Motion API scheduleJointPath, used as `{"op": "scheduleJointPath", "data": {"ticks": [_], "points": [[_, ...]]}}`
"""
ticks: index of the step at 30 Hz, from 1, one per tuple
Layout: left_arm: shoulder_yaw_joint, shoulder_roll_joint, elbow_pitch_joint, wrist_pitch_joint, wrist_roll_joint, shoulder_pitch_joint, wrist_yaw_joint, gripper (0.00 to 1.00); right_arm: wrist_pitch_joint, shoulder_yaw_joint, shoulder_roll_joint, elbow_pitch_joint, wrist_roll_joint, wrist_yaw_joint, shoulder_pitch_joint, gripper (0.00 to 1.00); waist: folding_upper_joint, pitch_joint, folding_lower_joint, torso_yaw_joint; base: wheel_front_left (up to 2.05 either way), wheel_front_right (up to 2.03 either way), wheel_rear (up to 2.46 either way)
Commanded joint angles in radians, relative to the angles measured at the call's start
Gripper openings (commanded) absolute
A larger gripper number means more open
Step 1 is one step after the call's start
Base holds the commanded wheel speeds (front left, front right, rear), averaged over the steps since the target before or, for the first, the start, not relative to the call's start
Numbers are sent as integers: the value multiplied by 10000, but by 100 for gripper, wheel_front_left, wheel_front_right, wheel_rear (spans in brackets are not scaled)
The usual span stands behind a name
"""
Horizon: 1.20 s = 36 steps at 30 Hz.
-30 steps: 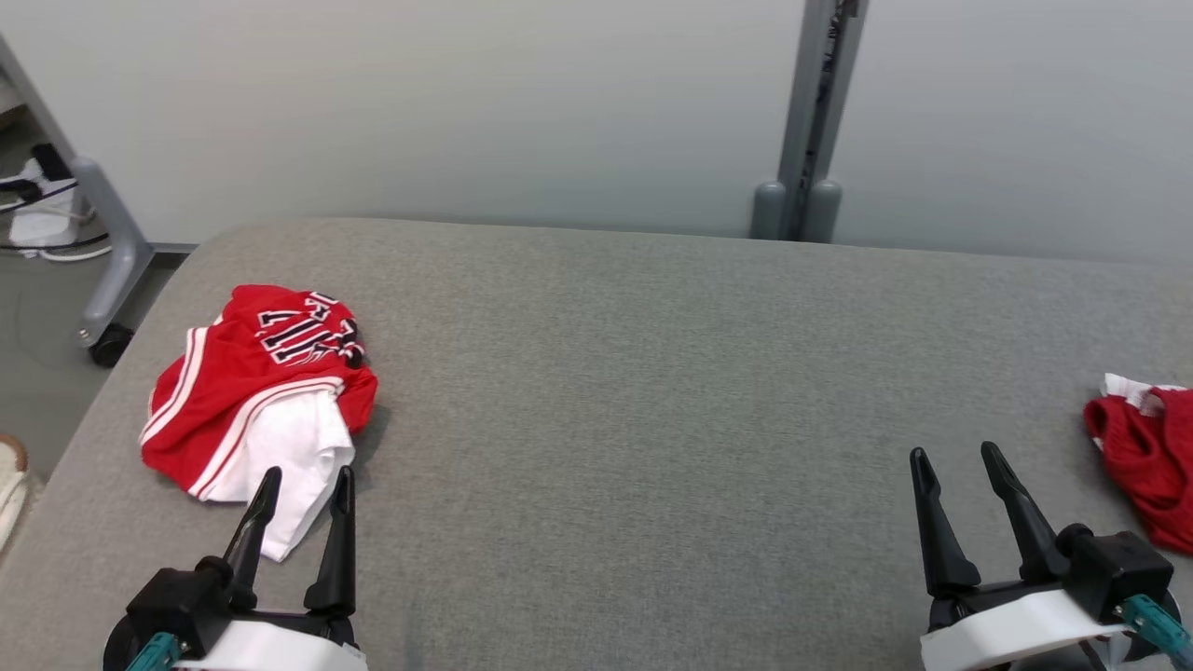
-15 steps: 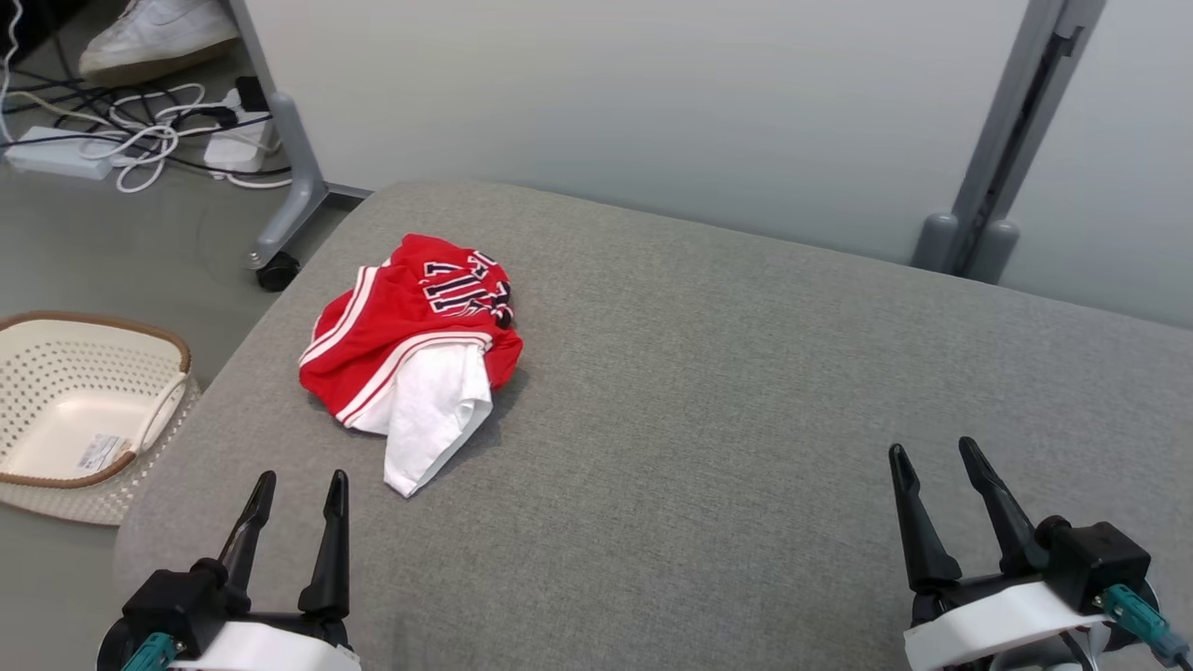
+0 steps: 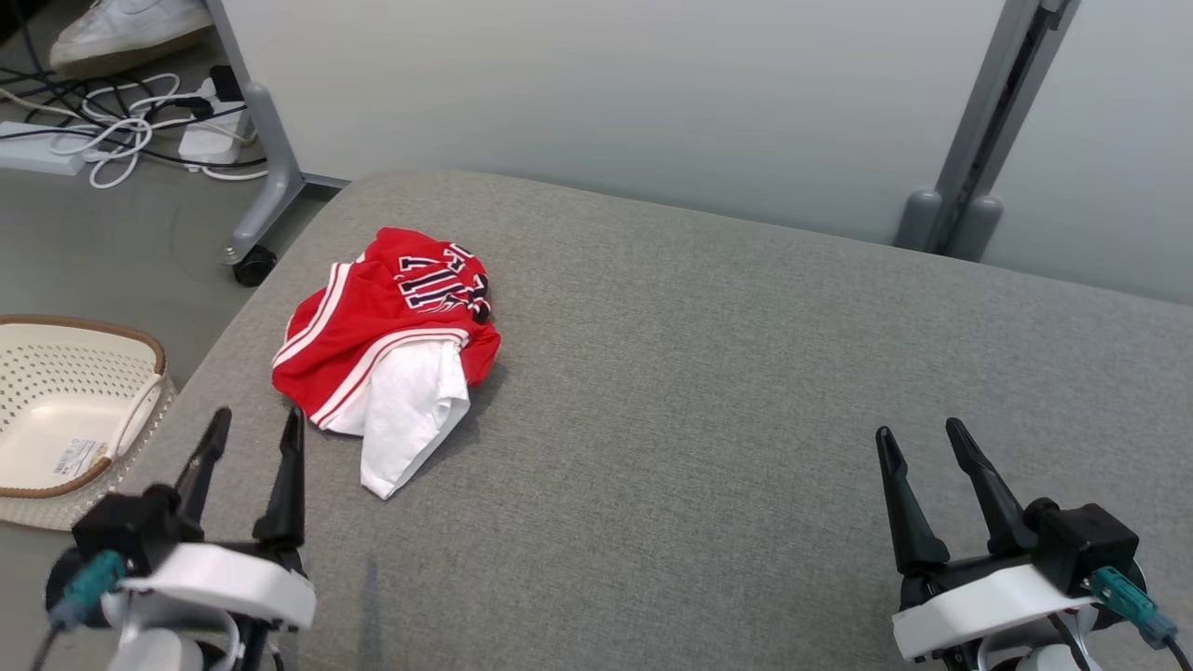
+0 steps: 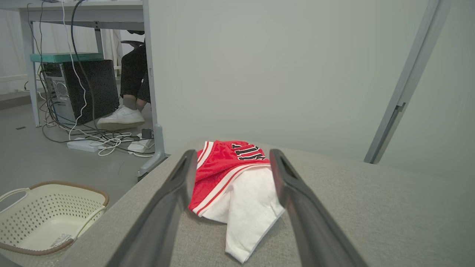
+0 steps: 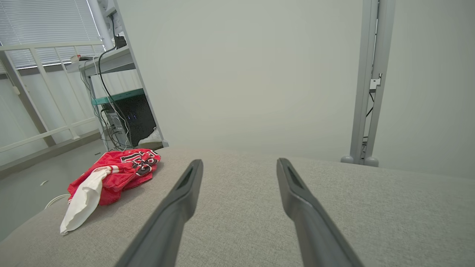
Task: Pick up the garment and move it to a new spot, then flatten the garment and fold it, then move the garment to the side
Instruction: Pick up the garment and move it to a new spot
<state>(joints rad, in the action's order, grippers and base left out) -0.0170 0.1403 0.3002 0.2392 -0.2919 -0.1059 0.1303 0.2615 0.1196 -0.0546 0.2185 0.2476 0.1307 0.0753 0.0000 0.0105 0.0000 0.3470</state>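
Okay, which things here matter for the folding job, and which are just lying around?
For the job:
garment
table
left gripper, open
right gripper, open

Lying about:
basket on the floor
cables
shoe

Wall: pale grey-green flat partition panel (image 3: 596,93) — plain, evenly lit.
Post: grey metal upright (image 3: 988,121) against it, at the right.
Floor: smooth grey floor (image 3: 121,233), with a white power strip and tangled cables (image 3: 33,160).
Furniture: grey woven-fabric padded surface (image 3: 746,373); black computer tower (image 4: 79,89) under a grey-framed desk (image 4: 85,13).
Window: white slatted blinds (image 5: 44,33).
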Motion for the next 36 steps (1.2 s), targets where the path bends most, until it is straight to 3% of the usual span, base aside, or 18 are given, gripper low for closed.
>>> {"op": "scheduleJointPath", "data": {"ticks": [1, 11, 16, 21, 29, 36], "points": [[22, 216, 23, -138, -37, -381, 9, 100, 51, 10, -27, 15, -6, 1, 85, 100, 0, 76, 0, -172, 0, 0, 0], [927, 2372, 1026, -2726, -1456, -3371, 9, 100, 51, 180, -8, -32, -173, 1, 580, 100, 0, 761, 0, -1294, 0, 0, 0], [1499, 3596, 2377, -3846, -2267, -4635, 9, 100, 53, 365, 3, -56, -267, 1, 968, 100, 0, 1291, 0, -2067, 0, 0, 0], [1987, 4396, 3812, -4616, -3213, -5506, 9, 100, 53, 484, 9, -138, -306, 1, 1346, 100, 0, 1881, 0, -2860, 0, 0, 0], [2635, 5154, 5528, -5441, -4556, -6051, 9, 100, 51, 548, 15, -317, -226, 1, 1528, 100, 0, 2342, 0, -3706, 0, 0, 0], [3014, 5477, 6869, -5186, -5349, -6299, 9, 100, 51, 599, 17, -375, -274, 1, 1616, 100, 0, 2675, 0, -4149, 0, 0, 0]]}}
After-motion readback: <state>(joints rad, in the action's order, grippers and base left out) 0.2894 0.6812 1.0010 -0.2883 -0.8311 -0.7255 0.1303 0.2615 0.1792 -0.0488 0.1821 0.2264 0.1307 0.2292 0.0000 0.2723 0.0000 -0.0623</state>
